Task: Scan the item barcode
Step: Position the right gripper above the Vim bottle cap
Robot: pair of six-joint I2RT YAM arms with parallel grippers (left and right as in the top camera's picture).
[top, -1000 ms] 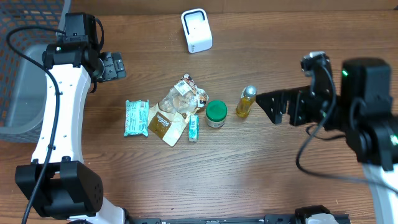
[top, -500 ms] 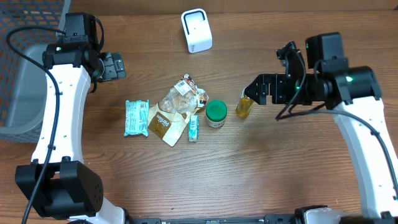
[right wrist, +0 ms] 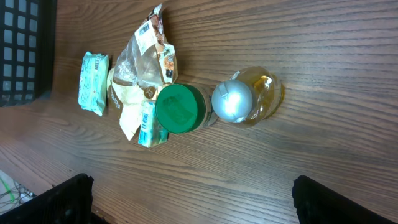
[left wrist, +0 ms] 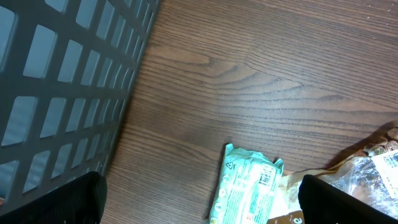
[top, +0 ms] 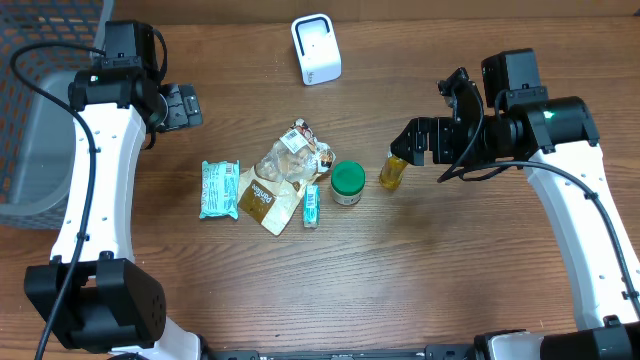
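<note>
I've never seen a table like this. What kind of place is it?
Probably a pretend shop checkout: a white scanner, a green-lidded jar and snack packets, and a mesh basket off to one side.

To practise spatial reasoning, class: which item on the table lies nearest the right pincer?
The silver-capped yellow bottle, beside the right pincer; the green-lidded jar and packets lie farther away.

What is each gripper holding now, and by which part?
Nothing is held. The left gripper and the right gripper are both open and empty; the right one is close to the yellow bottle, not around it.
</note>
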